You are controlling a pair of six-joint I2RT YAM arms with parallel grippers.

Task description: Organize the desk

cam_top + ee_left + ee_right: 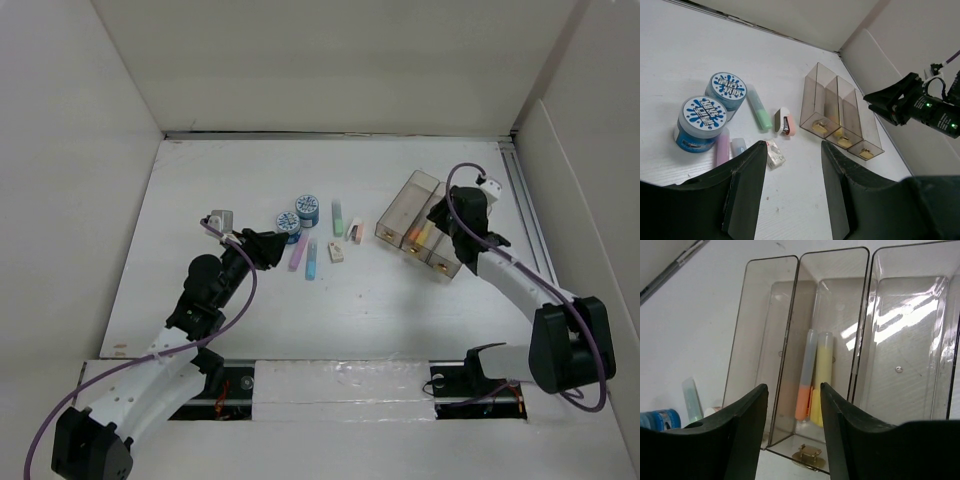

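- The desk [400,310], a large flat matte white tabletop, lies between white panel walls with both arms reaching over it. I judge the tidying well short of half done.
- Done so far: the clear three-compartment plastic tray [403,207] at the right holds two pens in its middle slot — an orange-ended highlighter [805,385] and a yellow highlighter [823,370], lying side by side. The two outer slots look empty.
- Left loose near the middle of the desk:
  - two round blue-lidded tubs [704,115]
  - a pale green highlighter [759,107]
  - a pink highlighter [722,150]
  - a light blue highlighter [738,146]
  - a small pink-and-white stapler [786,121]
  - a small white packet-like item [774,152] — too small for me to name
- My right gripper [792,386] hangs over the tray, jaws apart, nothing between them.
- My left gripper [792,144] hovers near the loose cluster, jaws apart and empty.
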